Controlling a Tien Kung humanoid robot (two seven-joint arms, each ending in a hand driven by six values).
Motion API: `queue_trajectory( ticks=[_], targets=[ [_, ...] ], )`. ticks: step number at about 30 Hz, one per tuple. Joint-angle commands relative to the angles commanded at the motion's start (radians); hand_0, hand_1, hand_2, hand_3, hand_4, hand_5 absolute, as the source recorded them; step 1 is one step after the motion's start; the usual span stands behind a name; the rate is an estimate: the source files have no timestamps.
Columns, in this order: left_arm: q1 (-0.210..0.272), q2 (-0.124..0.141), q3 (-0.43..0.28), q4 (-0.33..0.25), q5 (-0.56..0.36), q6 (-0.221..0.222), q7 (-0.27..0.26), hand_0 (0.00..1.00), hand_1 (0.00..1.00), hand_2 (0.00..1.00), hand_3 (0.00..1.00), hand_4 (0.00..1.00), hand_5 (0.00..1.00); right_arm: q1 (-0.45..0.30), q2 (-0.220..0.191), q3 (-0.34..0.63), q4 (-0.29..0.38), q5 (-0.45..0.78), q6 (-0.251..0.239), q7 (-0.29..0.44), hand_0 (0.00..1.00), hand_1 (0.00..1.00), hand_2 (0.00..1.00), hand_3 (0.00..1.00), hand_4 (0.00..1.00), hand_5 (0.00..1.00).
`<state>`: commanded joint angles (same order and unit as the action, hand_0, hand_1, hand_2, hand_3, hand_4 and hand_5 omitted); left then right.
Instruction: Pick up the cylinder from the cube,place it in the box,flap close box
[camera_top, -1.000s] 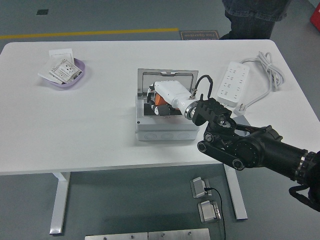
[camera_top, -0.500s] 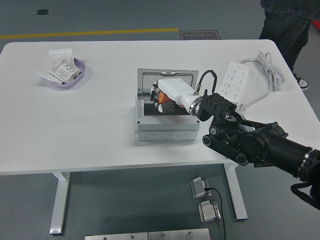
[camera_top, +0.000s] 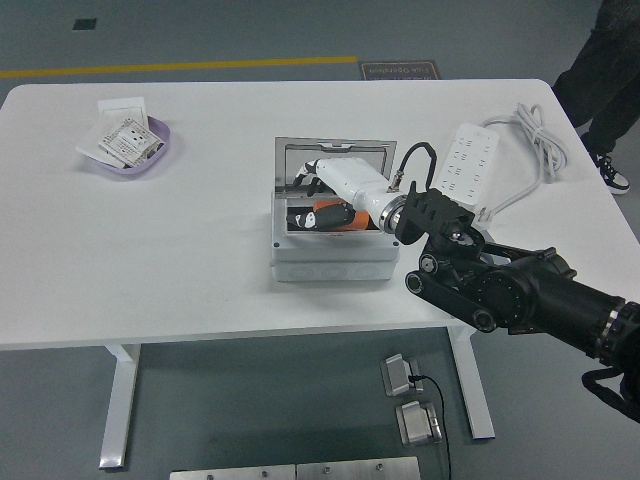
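Observation:
A grey box (camera_top: 330, 262) stands at the table's middle with its lid (camera_top: 330, 150) tipped back and open. The orange cylinder (camera_top: 333, 213) lies on the dark floor inside the box. My right hand (camera_top: 318, 190), white with black fingers, reaches into the box from the right, just above the cylinder. Its fingers look spread and lifted off the cylinder, though dark fingertips (camera_top: 300, 218) stay close beside it. The black right arm (camera_top: 500, 285) comes in from the lower right. The left arm is out of view.
A white power strip (camera_top: 467, 170) with its cable (camera_top: 535, 140) lies right of the box. A purple bowl (camera_top: 130, 150) with paper packets sits at the far left. A person's legs (camera_top: 610, 90) stand at the table's far right corner.
The cylinder has gone from inside my right hand's fingers to lying in the box. The hand has shifted slightly and its fingers have spread. The person has walked to the right.

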<state>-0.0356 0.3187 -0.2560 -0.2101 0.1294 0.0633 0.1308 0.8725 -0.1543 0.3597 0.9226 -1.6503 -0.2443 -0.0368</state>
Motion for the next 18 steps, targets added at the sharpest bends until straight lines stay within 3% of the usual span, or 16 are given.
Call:
queue_trajectory(
  ticks=[8,12,18],
  targets=[
    [0.0,-0.001,0.01,0.001,-0.007,0.0,0.0,0.627,0.648,0.608,0.621,0.654,0.189,-0.008,-0.009,0.01,0.022,-0.007,-0.003,0.001,0.738,0.629,0.62,0.71,0.988,0.592],
    [0.001,-0.003,0.015,0.002,-0.013,-0.001,0.0,0.628,0.646,0.608,0.621,0.655,0.189,-0.018,-0.039,0.036,0.092,-0.003,0.027,-0.031,0.745,0.626,0.621,0.709,0.988,0.591],
    [0.006,-0.005,0.027,0.005,-0.026,-0.002,0.001,0.627,0.647,0.608,0.621,0.654,0.188,-0.033,-0.12,0.104,0.227,0.016,0.113,-0.103,0.747,0.621,0.612,0.701,0.984,0.59]
  ],
)
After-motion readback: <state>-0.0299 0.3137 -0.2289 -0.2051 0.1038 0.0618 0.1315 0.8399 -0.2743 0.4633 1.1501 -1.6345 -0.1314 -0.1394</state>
